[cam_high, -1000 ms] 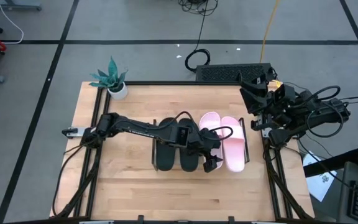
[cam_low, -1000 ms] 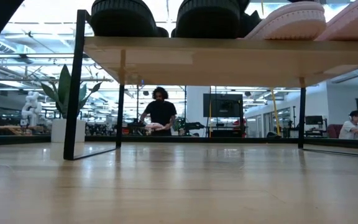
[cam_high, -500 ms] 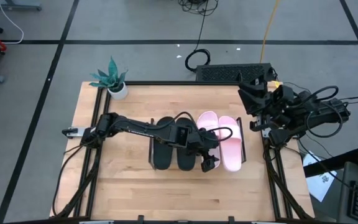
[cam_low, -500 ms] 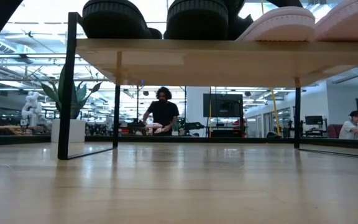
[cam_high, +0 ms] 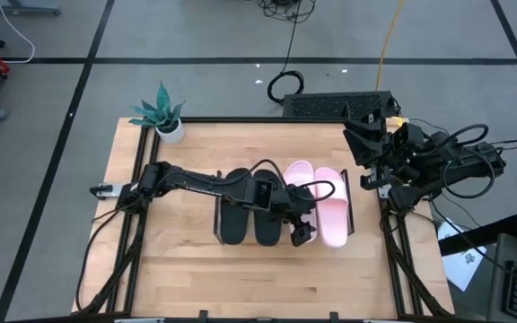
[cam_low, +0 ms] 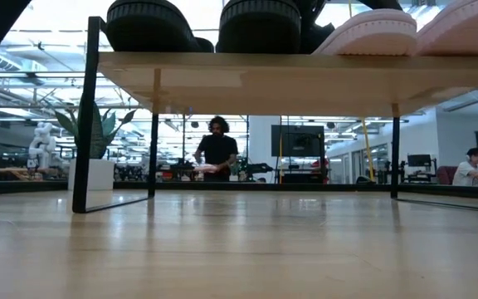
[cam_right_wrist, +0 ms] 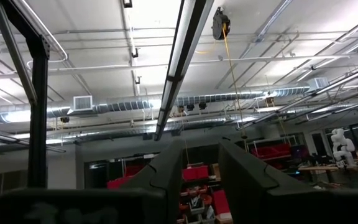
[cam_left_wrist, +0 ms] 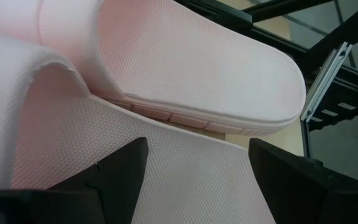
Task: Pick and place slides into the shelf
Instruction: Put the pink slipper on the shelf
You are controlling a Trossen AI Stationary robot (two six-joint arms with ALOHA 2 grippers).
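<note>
The left gripper (cam_high: 302,235) straddles the inner pink slide (cam_left_wrist: 135,168), fingers spread wide, not clamped; all four slides sit on the shelf (cam_low: 289,79); foam looks light and squashy, best pinched at the strap; right gripper (cam_high: 366,136) waits beyond the shelf, narrowly parted.

Open passage under shelf (cam_low: 305,79); slides (cam_high: 281,211) crowding its top.

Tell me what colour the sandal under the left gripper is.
Pale pink; the sandal shows best in the left wrist view.
</note>
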